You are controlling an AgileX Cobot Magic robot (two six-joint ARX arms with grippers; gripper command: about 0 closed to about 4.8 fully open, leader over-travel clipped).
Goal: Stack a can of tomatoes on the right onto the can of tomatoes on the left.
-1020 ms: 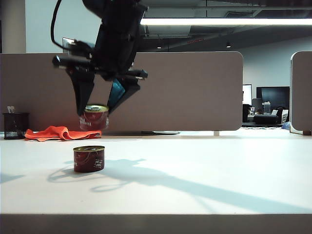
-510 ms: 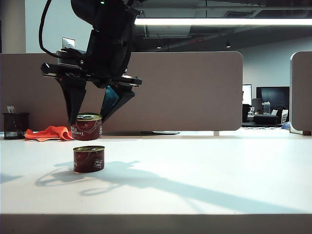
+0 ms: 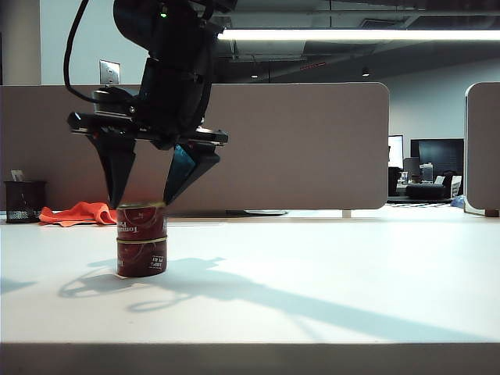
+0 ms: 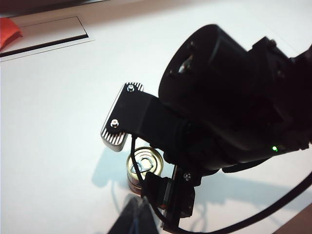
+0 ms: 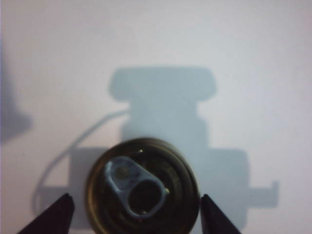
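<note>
Now an orange cloth (image 3: pixel 78 212) and black mesh cup (image 3: pixel 23 201) sit behind the stacked cans (image 3: pixel 141 240), right gripper (image 3: pixel 142 199) poised above, fingers spread clear of the top can (image 5: pixel 142 191); left gripper's state unclear.

Black arm (image 3: pixel 176 62), green light (image 3: pixel 163 12), cable (image 3: pixel 78 39)
</note>
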